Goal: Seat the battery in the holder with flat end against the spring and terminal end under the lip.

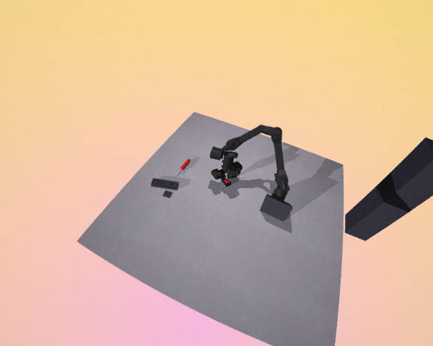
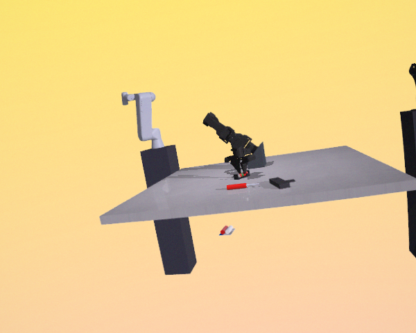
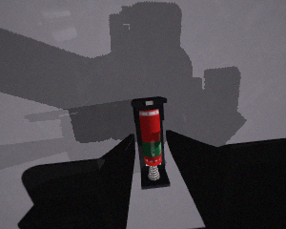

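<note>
The red and green battery [image 3: 150,125] [image 1: 226,182] [image 2: 243,175] lies lengthwise in the black holder [image 3: 154,184] [image 2: 236,176], in line with it in the wrist view. Its near end meets the coil spring [image 3: 153,173]. Its far end is at the end wall with the lip [image 3: 149,100]; whether it is under the lip is unclear. My gripper [image 3: 150,135] [image 2: 242,171] is open, with one fingertip on each side of the holder and battery, close to their sides. Whether a fingertip still touches the holder, and whether the battery lies fully flat, cannot be told.
A red-handled screwdriver [image 1: 185,163] [image 2: 236,186] lies on the grey table [image 1: 209,260] [image 2: 308,161]. Beside it are a dark oblong block [image 1: 160,183] [image 2: 279,182] and a small dark square [image 1: 167,194]. The arm's slanted base [image 1: 276,207] stands on the table.
</note>
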Tool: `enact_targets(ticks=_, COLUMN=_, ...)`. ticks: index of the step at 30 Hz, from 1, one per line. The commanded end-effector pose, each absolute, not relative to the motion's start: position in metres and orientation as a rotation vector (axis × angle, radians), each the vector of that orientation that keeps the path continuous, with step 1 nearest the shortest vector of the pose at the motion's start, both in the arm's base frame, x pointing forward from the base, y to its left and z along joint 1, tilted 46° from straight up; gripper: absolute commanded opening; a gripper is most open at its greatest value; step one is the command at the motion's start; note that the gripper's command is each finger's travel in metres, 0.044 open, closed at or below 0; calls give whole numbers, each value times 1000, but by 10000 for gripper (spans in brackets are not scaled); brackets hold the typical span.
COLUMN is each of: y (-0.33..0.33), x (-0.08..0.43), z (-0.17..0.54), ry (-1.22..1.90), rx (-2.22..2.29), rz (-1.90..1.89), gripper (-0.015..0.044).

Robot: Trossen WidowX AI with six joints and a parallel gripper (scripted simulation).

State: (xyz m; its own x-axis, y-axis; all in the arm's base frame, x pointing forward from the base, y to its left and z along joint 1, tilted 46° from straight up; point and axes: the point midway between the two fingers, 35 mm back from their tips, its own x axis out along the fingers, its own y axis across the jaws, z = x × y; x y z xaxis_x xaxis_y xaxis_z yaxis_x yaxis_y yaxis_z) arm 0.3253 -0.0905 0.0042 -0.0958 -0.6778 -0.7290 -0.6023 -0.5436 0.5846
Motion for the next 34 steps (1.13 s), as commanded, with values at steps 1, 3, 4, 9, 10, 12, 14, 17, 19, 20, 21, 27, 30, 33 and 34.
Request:
enact_targets(ticks=1, y=-89, x=326, z=5, ry=-1466, rx=2066, rz=-1743, gripper=192)
enact_targets(ticks=3, y=-79, x=328, z=15, ry=-1464, rx=2069, rz=-1745, gripper=244)
enact_targets(ticks=4, y=-71, x=329, z=22, ry=-1463, rx=2070, rz=-1746, gripper=270)
enact_targets(ticks=9, y=-37, x=329, z=56, ry=-1464, rx=2072, rz=-1748, gripper=402)
enact_targets(ticks=10, y=-36, x=329, z=57, ry=-1464, rx=2072, rz=-1748, gripper=428)
enact_targets(ticks=12, y=-35, x=330, z=57, ry=-1464, rx=2072, rz=-1748, gripper=440)
enact_targets(ticks=14, y=-35, x=330, z=57, ry=-1464, rx=2072, rz=-1748, gripper=440)
enact_targets(ticks=17, y=-35, x=330, z=57, ry=-1464, rx=2072, rz=-1748, gripper=440)
enact_targets(ticks=19, y=-35, x=330, z=57, ry=-1464, rx=2072, rz=-1748, gripper=440)
enact_targets(ticks=20, y=-35, x=330, z=57, ry=-1464, rx=2072, rz=-1748, gripper=440)
enact_targets(ticks=21, y=-35, x=330, z=57, ry=-1464, rx=2072, rz=-1748, gripper=440)
enact_targets(ticks=27, y=-35, x=330, z=57, ry=-1464, rx=2072, rz=-1748, gripper=440)
enact_targets(ticks=30, y=-35, x=330, z=57, ry=-1464, rx=2072, rz=-1748, gripper=440)
enact_targets(ticks=33, y=-35, x=330, z=57, ry=-1464, rx=2072, rz=-1748, gripper=440)
enact_targets(ticks=34, y=-35, x=330, z=57, ry=-1464, rx=2072, rz=-1748, gripper=440)
